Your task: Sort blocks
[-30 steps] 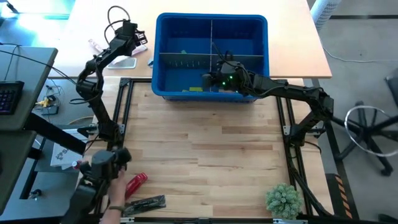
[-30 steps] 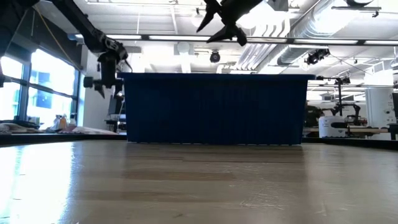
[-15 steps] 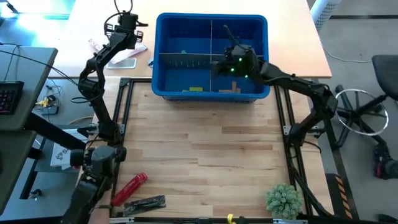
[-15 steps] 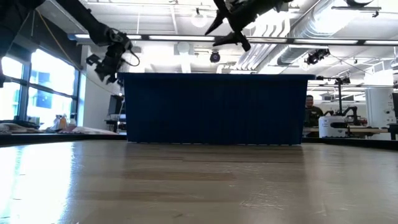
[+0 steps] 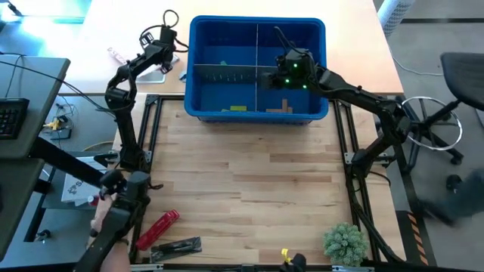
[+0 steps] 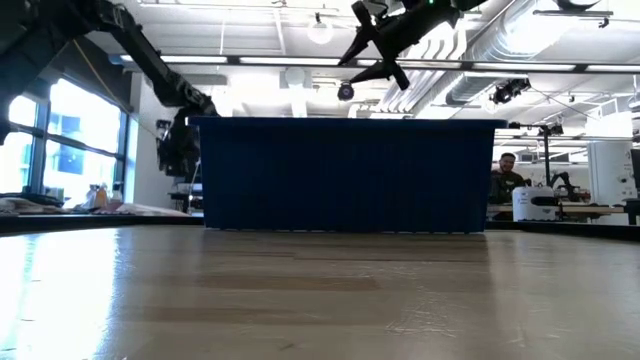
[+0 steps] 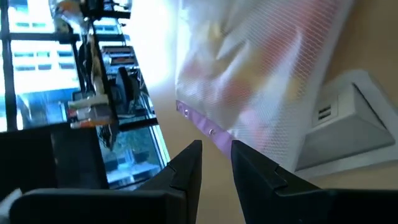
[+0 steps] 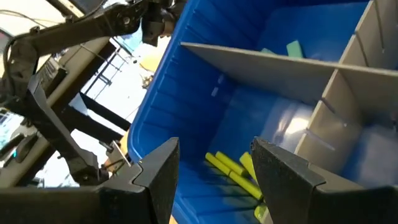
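Observation:
Several blocks lie in the blue divided bin (image 5: 198, 113). Lime yellow-green ones (image 8: 233, 171) are in the near-left compartment (image 5: 238, 108), tan ones (image 5: 281, 107) in the near-right, and a green one (image 8: 293, 48) in the far-left. My right gripper (image 8: 214, 165) hangs open above the bin's middle (image 5: 283, 64) with nothing between its fingers. My left gripper (image 7: 217, 152) is left of the bin's far corner (image 5: 162, 57), low over the far table. Its fingers stand a narrow gap apart, just short of a mesh bag's purple edge (image 7: 205, 127), with nothing between them.
A mesh bag (image 7: 261, 68) and a white boxy thing (image 7: 348, 124) lie by my left gripper. Near the front left lie a red cylindrical tool (image 5: 155, 227) and a flat dark item (image 5: 178, 245), with a person's hand (image 5: 98, 219) close by. A small plant (image 5: 344, 242) stands front right.
My left gripper has come down toward the far table beside the bin and rolled about its own axis. My right gripper has moved over the bin from its near side toward the far edge, staying open.

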